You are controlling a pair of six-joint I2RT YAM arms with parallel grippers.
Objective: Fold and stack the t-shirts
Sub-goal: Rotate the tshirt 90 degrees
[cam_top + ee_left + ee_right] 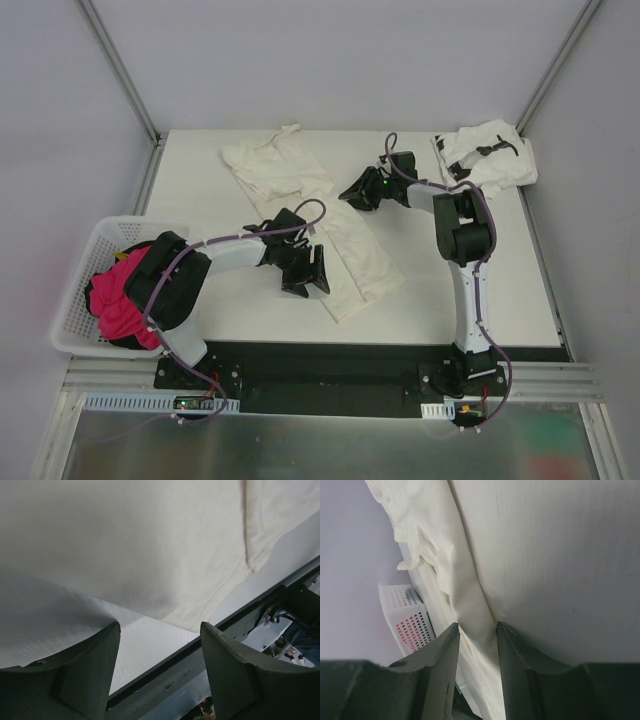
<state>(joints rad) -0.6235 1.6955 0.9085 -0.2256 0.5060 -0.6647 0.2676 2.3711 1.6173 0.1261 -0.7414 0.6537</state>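
We can read no text, label, brand or number anywhere; the black marks on the printed t-shirt (487, 150) stay illegible.

A: Top external view sits high behind the arm bases, facing down and forward; it takes in the whole white table (200, 300) from afar.

B: Left wrist view?

A: Very close, low over the cream-white t-shirt (150, 555), facing toward the near table rail between its own fingers (90, 675).

B: Right wrist?

A: Also close on the shirt (470, 605), looking toward the white basket (407, 615). All three views share that shirt (330, 230); basket (80, 270) appears in two.
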